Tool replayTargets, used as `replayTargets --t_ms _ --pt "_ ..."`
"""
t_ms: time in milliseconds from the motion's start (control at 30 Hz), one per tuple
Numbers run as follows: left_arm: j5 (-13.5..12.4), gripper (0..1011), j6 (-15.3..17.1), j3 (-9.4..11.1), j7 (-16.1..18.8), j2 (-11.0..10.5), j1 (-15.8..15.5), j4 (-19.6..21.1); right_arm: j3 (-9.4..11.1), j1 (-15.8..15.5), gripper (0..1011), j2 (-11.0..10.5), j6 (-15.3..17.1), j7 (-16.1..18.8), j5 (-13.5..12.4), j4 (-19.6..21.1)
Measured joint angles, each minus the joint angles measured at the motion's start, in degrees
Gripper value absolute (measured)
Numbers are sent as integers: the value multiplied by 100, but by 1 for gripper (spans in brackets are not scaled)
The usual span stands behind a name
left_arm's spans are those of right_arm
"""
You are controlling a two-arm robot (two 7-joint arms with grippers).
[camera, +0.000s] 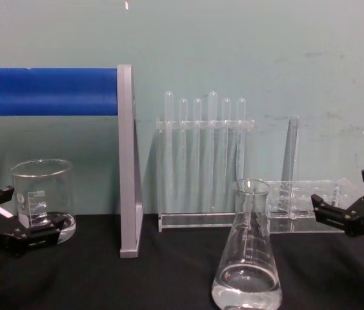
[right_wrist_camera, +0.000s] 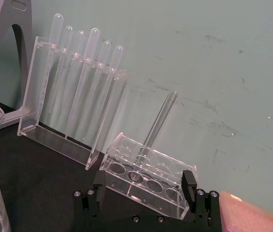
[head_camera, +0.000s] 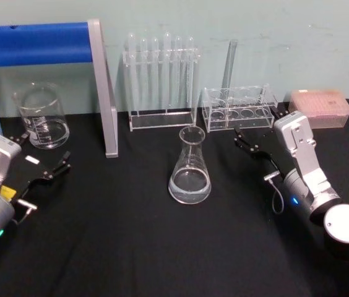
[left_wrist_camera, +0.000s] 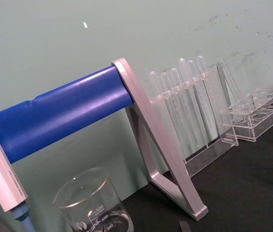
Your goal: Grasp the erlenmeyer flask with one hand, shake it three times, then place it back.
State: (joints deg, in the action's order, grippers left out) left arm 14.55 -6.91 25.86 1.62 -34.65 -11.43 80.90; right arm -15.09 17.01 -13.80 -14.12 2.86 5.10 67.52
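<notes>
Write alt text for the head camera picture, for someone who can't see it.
A clear erlenmeyer flask holding a little liquid stands untouched mid-table on a black table, with the open right gripper beside it and the open left gripper near a glass beaker. Test tube racks line the back wall.

Beaker far left; blue-barred stand; tube rack; low rack; pink box.

Clear erlenmeyer flask, upright on the black table, a little clear liquid inside
</notes>
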Motion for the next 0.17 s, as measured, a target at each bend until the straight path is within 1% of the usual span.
replayTargets --t_ms 167 --pt "0 1001 0 0 0 0 0 0 0 0 1000 0 0 0 0 0"
